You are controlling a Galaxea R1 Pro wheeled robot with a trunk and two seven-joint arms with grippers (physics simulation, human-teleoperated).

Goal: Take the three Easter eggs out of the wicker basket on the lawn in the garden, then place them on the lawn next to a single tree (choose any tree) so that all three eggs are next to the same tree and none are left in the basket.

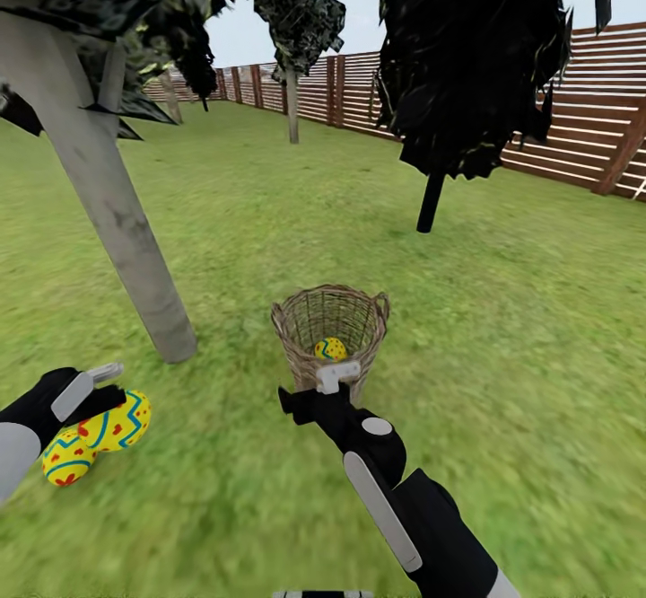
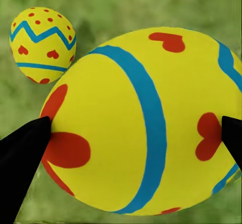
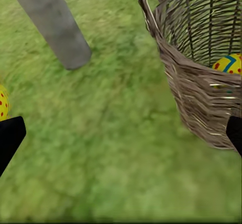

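Observation:
My left gripper is shut on a yellow Easter egg with blue bands and red hearts, low over the lawn near the foot of the pale grey tree. In the left wrist view this egg sits between both black fingertips. A second egg lies on the grass just beside it. The wicker basket stands upright right of the trunk, with one egg inside. My right gripper hangs open just in front of the basket, holding nothing.
A black-trunked tree with near-black foliage stands behind the basket to the right. Another pale tree is far back. A brown slat fence closes the garden at the back and right. Open grass lies around the basket.

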